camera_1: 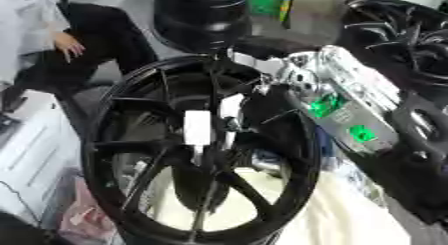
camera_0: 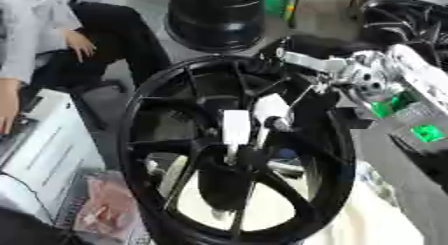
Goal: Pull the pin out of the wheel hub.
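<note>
A black spoked wheel hub (camera_0: 236,154) lies face up in the middle of the view, its rim filling most of the frame, with pale cloth (camera_1: 350,209) under and behind its lower part. The right robot hand (camera_0: 262,121) reaches in from the upper right on a silver arm (camera_0: 394,89) with green lights, its fingers (camera_0: 236,126) reaching left over the wheel, beside two white pieces at the centre of the hub where the spokes meet. Whether those fingers are closed around anything cannot be told, since the dark hub and blur hide their tips. The pin itself cannot be made out at the hub centre. The left robot hand does not appear. A second black wheel (camera_0: 214,14) sits behind, another (camera_1: 411,39) at the far right
</note>
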### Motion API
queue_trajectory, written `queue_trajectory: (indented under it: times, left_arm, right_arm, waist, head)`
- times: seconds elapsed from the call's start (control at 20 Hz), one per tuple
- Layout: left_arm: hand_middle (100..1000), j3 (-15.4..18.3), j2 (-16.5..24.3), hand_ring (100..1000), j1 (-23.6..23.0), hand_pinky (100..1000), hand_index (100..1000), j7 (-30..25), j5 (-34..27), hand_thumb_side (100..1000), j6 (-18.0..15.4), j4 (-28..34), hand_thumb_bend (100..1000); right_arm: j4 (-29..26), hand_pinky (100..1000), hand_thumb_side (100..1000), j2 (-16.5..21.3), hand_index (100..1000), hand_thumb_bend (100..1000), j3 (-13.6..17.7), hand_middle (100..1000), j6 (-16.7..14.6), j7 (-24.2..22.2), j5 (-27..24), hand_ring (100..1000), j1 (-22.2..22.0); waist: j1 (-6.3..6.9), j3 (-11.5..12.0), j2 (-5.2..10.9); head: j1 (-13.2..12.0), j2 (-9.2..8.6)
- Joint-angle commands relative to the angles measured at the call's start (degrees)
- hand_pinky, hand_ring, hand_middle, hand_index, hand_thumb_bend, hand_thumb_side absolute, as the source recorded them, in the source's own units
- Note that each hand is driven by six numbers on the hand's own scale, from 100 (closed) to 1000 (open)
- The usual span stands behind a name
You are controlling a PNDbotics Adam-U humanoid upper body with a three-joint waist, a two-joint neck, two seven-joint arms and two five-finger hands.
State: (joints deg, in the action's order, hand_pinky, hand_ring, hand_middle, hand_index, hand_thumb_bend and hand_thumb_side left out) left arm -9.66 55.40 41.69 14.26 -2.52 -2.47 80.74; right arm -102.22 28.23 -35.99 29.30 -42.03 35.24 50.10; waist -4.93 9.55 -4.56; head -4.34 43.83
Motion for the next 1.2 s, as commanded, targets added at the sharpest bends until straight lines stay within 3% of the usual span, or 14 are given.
queue_trajectory:
  times: [0.05,0.55,1.2]
  left_arm:
    - [713,0.7,2.6,841,0.2,912,873,0.3,-0.3,579,0.2,1.3,100]
    - [713,0.8,3.2,842,-0.6,914,873,0.6,-0.1,577,0.3,1.6,100]
    - [718,0.6,5.4,844,-4.8,909,875,1.2,0.3,565,0.0,11.7,100]
  right_arm:
    - [-0.1,865,105,2.5,863,500,1.0,792,6.9,-8.5,-1.2,836,1.3]
    - [-0.3,866,100,4.4,864,490,1.2,800,6.2,-9.1,-4.3,842,1.0]
    - [-0.6,871,100,5.5,860,473,2.1,811,3.7,-7.1,-2.4,858,1.3]
  waist:
    - [0.28,0.0,0.59]
    - [-0.57,0.1,-0.26]
    - [-1.66,0.5,-2.92]
  head:
    - [-0.4,0.29]
    - [-0.3,0.29]
    - [6.6,0.29]
